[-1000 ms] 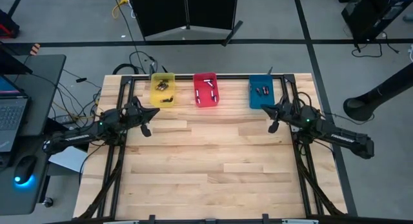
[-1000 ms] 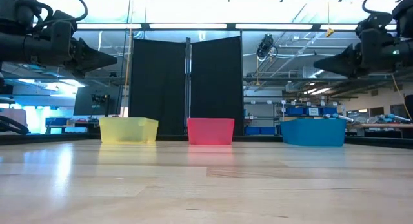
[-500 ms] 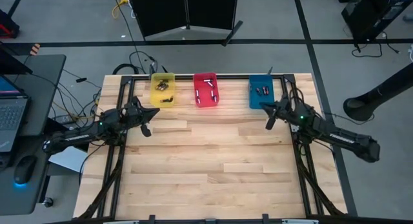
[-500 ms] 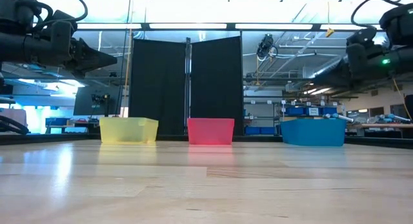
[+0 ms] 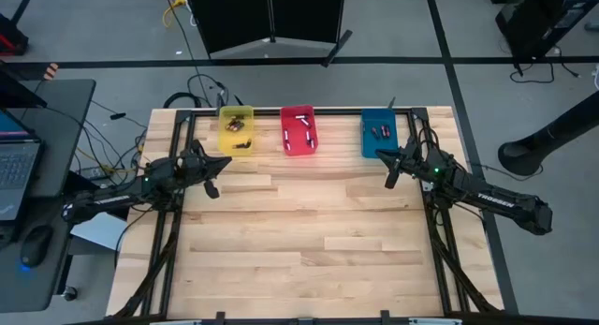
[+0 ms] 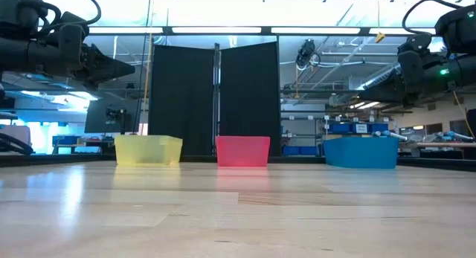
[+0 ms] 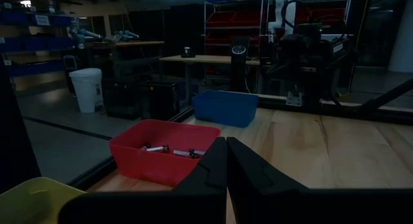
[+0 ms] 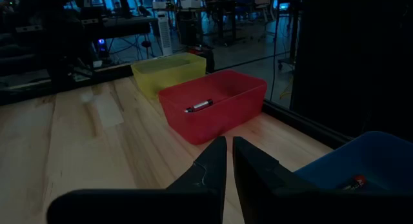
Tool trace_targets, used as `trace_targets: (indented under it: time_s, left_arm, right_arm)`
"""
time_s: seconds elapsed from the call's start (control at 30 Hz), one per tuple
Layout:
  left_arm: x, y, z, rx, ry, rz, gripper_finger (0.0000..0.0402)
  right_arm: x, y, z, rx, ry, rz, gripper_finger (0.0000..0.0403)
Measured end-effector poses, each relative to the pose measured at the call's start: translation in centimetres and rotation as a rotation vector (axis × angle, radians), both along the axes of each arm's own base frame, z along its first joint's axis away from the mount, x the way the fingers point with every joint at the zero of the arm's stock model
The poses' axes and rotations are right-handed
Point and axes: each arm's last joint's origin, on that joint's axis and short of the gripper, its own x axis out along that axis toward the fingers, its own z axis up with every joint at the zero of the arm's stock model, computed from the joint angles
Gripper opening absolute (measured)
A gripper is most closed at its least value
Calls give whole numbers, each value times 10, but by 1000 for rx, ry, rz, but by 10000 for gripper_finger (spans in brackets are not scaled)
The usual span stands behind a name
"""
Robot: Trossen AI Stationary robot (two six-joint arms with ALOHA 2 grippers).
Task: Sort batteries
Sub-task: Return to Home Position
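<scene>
Three bins stand along the table's far edge: a yellow bin (image 5: 236, 130), a red bin (image 5: 299, 130) and a blue bin (image 5: 379, 134). Batteries lie in each: dark ones in the yellow bin, silvery ones (image 7: 169, 148) in the red bin, and reddish ones (image 8: 357, 182) in the blue bin. My left gripper (image 7: 226, 141) is shut and empty, hovering level near the yellow bin's near side (image 5: 212, 184). My right gripper (image 8: 229, 141) hovers just in front of the blue bin (image 5: 390, 178). A narrow gap shows between its fingertips, and nothing is in it.
The bare wooden table top (image 5: 309, 231) stretches from the arms to the near edge. Black frame rails (image 5: 173, 222) run along both sides. A black screen (image 6: 216, 102) stands behind the bins. A desk with a laptop (image 5: 19, 170) sits off the table's left.
My right gripper has swung a little toward the table's left and the blue bin's near side. It has also dipped slightly and rolled. The left arm and the bins have kept still.
</scene>
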Motion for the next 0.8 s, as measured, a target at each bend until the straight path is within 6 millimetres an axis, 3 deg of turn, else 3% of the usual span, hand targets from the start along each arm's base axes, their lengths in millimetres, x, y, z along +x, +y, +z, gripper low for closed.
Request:
trace_targets:
  time_s: [0.8]
  left_arm:
    - [0,0,0,0,0,0,8]
  right_arm:
    - [0,0,0,0,0,1,37]
